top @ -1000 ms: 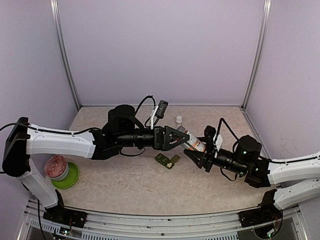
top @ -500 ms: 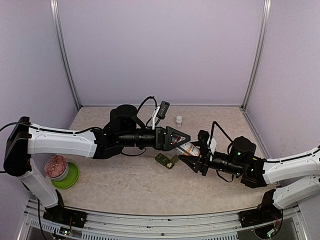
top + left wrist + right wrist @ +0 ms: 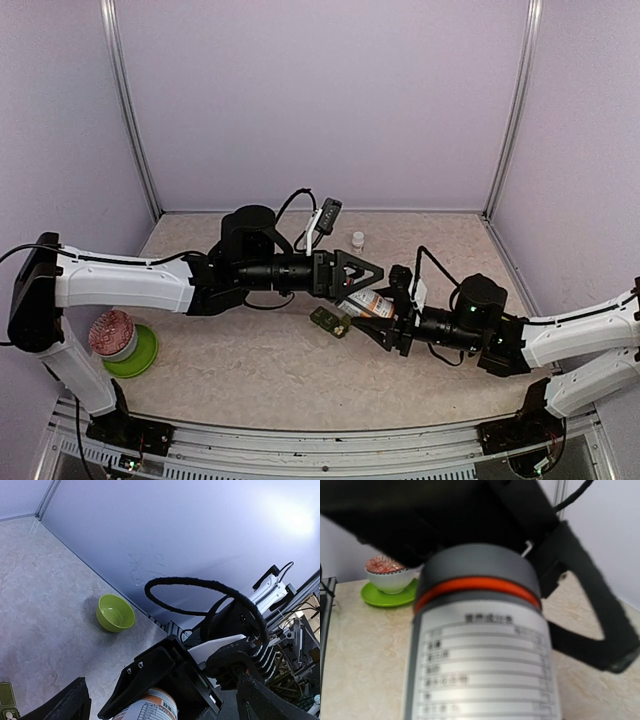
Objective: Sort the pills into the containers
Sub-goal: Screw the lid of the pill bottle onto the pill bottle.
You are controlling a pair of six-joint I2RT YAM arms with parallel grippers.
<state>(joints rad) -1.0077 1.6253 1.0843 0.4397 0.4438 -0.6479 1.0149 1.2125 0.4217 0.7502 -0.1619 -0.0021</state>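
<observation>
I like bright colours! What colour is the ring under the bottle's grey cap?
Orange-red. The ring on the bottle shows best in the right wrist view.

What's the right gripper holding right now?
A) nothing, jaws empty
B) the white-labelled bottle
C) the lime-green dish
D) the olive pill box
B: the right gripper is closed on the white-labelled bottle, which fills the right wrist view, while the pill box lies ungripped on the table.
</observation>
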